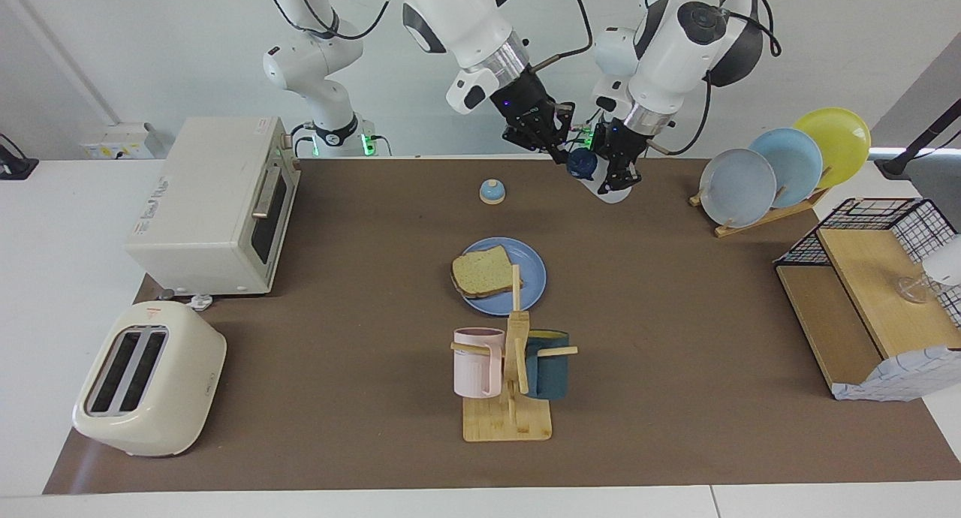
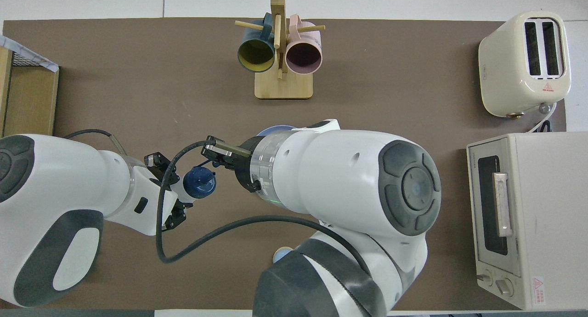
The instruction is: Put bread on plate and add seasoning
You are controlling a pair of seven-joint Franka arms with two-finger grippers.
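The bread (image 1: 481, 271) already lies on the blue plate (image 1: 530, 278), which is just nearer to the robots than the mug rack (image 1: 508, 368), so the first half of the task looks done and the seasoning step is in hand. The seasoning bottle (image 1: 610, 189) is up in the air, over the mat well nearer to the robots than the mug rack and toward the left arm's end of the table. The left gripper (image 1: 625, 179) is closed around the pale body of the bottle, which is tilted, with its dark blue cap (image 2: 199, 182) pointing toward the right gripper (image 1: 561, 153). The fingers of the right gripper are closed and their tips are at the cap; I cannot tell if they grip its loop or only touch it. I judge that the cap is being opened. The next move calls for a firm hold on the bottle, then carrying it over the bread and tipping it there.
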